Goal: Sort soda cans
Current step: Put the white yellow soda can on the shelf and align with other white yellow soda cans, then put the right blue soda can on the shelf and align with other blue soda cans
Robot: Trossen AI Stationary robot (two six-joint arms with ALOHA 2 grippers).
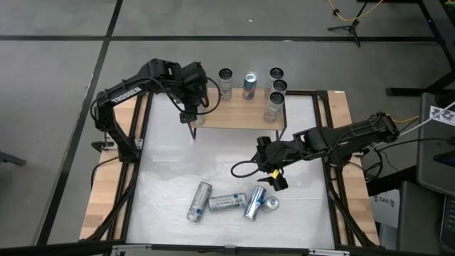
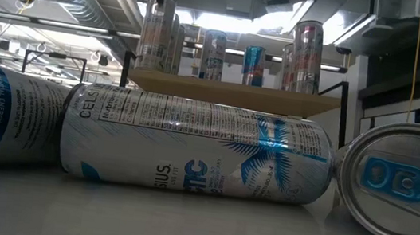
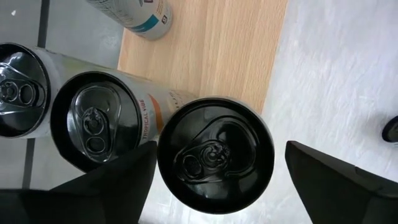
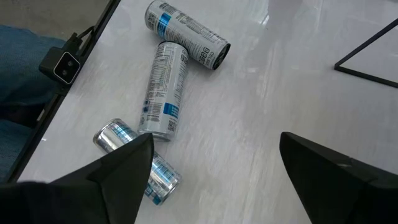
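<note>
left hand (image 1: 190, 118) open, arm reaching far; right hand (image 1: 274, 178) open mid-table.

Slim silver aluminium soda cans (image 2: 194, 145) with glossy printed labels lie on a smooth, glossy white surface (image 1: 170, 178). At twelve o'clock, a matt pale wood shelf (image 1: 234, 114) carries cans with shiny black metal tops (image 3: 214, 155).

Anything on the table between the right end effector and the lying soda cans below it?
Nothing. In the right wrist view, no other object shows between the open right end effector and the lying soda cans; the high view agrees.
</note>
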